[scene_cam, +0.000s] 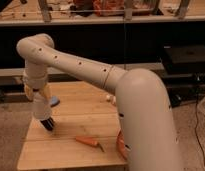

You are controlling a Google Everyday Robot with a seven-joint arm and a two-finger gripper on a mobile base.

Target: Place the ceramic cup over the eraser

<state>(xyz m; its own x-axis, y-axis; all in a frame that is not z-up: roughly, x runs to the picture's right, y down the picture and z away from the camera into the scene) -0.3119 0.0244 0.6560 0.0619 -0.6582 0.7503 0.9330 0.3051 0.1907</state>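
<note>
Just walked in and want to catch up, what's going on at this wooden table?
A cream-coloured robot arm reaches across the wooden table with its gripper low over the table's left side. A cream-white ceramic cup sits in the gripper, with a dark block, apparently the eraser, at its lower end. A carrot lies on the table near the front, a pale blue object lies behind the gripper, and an orange item shows beside the arm.

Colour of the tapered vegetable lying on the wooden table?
Orange carrot, green tip; camera view. Gripper left of it.
</note>
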